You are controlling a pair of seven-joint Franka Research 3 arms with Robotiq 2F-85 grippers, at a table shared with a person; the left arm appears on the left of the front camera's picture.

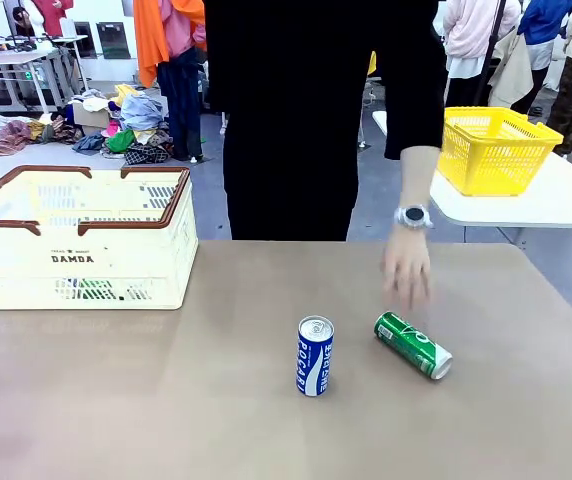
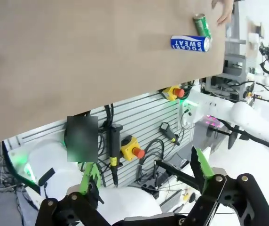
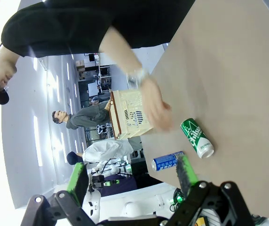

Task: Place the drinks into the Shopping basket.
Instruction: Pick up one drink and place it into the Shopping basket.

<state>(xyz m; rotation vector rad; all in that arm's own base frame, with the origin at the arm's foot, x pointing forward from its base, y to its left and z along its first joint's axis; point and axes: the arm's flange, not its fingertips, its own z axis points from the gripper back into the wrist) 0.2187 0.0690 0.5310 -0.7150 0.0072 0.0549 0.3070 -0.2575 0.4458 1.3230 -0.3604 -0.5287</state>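
Tan table [image 1: 166, 410] | blue can [image 1: 315, 356] upright, green can [image 1: 413, 345] lying | left hand [image 2: 145, 168] apart | right hand [image 3: 132, 176] apart

The basket [image 1: 26, 262] carries "DAMDA" in dark capitals on its near wall, under a line of smaller print too fine to read, the blue can [image 2: 189, 43] reads "POCARI SWEAT" in white along its side, and the green can [image 1: 413, 345] bears white lettering too blurred to read
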